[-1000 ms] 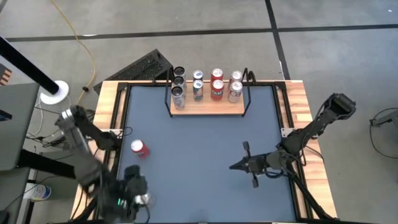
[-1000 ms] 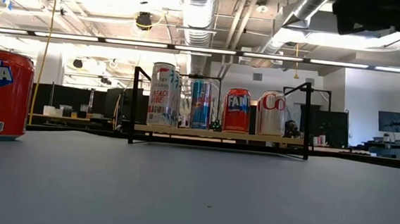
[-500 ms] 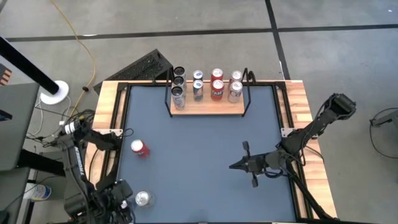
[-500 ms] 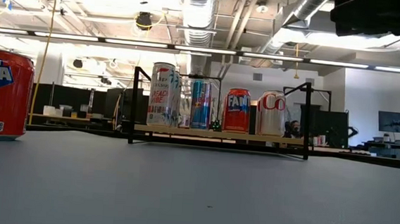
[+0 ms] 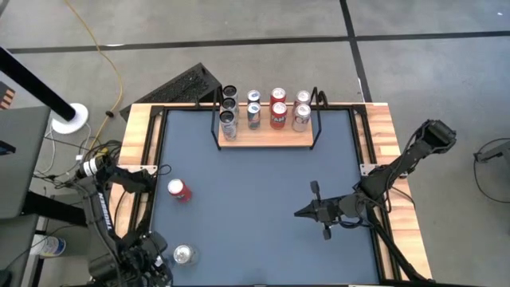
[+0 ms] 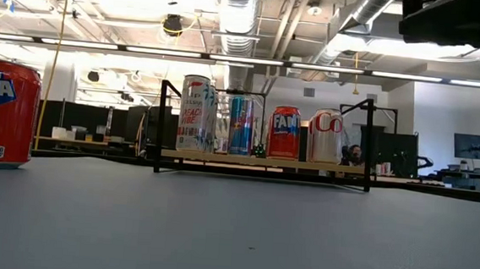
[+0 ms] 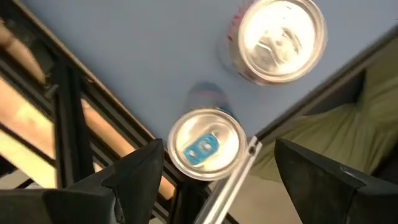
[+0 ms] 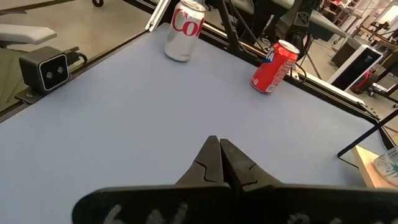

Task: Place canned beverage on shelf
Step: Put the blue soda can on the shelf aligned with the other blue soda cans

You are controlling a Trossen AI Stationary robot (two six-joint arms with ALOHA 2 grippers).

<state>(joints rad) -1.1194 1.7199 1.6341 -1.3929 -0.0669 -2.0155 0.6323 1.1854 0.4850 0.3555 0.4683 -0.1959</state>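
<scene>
The shelf [image 5: 267,139], a light-wood board with black wire ends [image 6: 263,162], stands at the table's far side and bears several upright cans. A red can [image 5: 178,190] [image 6: 0,113] stands at the left. A white-and-red can [image 5: 185,255] [image 7: 280,40] stands near the front left. My left gripper [image 5: 147,267] [image 7: 219,148] hangs open over the near left corner, pointing down. Below it, between its fingers, stands a can with a blue tab [image 7: 205,144]; the gripper hides this can in the high view. My right gripper [image 5: 301,213] [image 8: 219,149] is shut over the table's right half.
A black frame rail [image 7: 68,106] and wooden border run along the table's left edge, close to the blue-tab can. A small camera box [image 8: 46,71] sits at the near edge. The grey table top [image 5: 255,183] lies bare between the shelf and the arms.
My left gripper has gone from above the white-and-red can toward the table's near left corner, sinking a little and rolling about its own axis. It has stayed open. The white-and-red can now shows uncovered and stands where it was.
</scene>
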